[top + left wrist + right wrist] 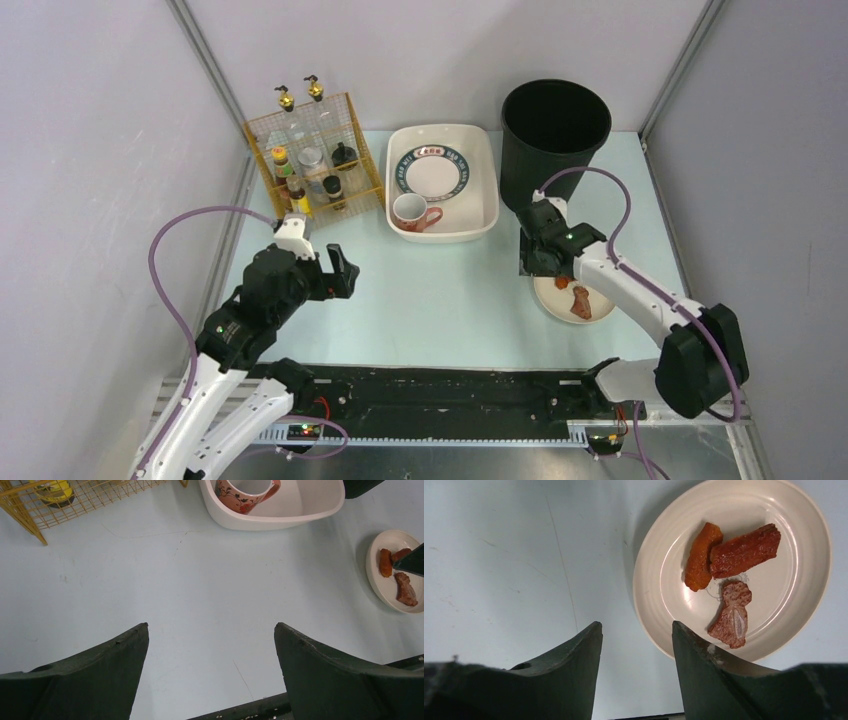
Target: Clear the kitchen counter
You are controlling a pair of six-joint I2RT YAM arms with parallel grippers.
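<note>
The pale mint kitchen counter [440, 290] carries a cream plate [556, 300] at its right side. On the plate [784, 580] lie an orange piece [701, 557], a red-brown stick [746, 550] and a chunk of meat [733, 615]. My right gripper [636, 625] hovers over the plate's rim, open, with only bare counter and the rim between its fingers; its right finger overlaps the rim. In the top view this gripper [545, 268] points down at the plate's left edge. My left gripper [211, 625] stands wide open over bare counter at the left [345, 272], holding nothing.
A white basin [480, 215] at the back holds a patterned plate [432, 170] and a floral mug [410, 210]. A yellow wire rack [315, 160] with bottles stands back left. A black bin [555, 135] stands back right, just behind the right arm.
</note>
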